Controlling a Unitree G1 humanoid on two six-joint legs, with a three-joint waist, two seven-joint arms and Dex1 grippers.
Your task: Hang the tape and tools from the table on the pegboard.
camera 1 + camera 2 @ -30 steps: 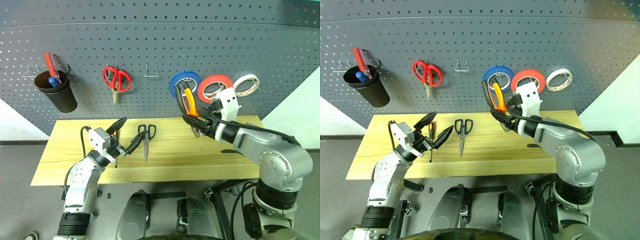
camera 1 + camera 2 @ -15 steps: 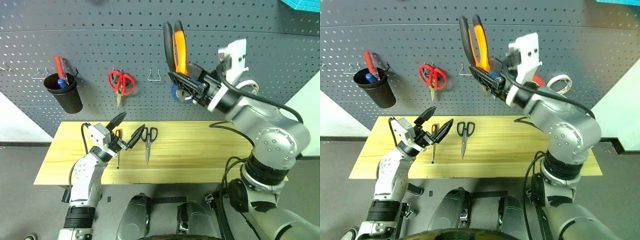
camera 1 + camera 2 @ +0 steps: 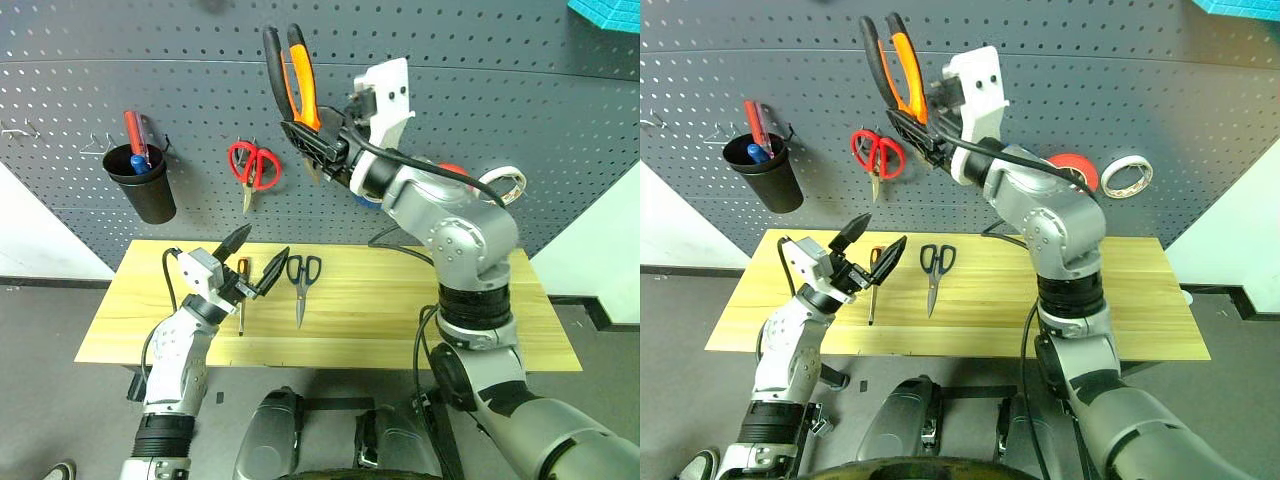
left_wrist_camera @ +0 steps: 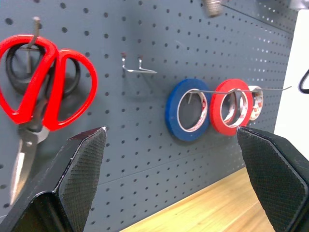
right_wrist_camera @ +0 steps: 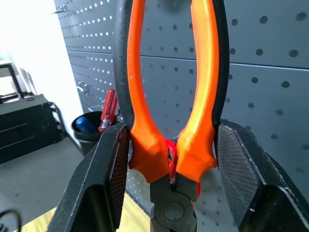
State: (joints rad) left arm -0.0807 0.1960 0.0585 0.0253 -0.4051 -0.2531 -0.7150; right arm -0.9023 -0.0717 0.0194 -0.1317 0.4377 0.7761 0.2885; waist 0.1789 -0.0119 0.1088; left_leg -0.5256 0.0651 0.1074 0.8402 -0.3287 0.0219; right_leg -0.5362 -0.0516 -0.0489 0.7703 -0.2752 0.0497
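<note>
One claw [image 3: 300, 135], pliers [image 3: 290, 65] now higher.

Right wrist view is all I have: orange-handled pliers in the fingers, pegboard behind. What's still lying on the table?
Observer: The dark-handled scissors and the small screwdriver lie side by side on the table.
Operator: Is the left gripper holding either one?
Observer: No. The left gripper hovers open near the screwdriver, holding nothing.
Operator: Any free hook on the board?
Observer: One bare hook sits between the red scissors and the blue roll.
</note>
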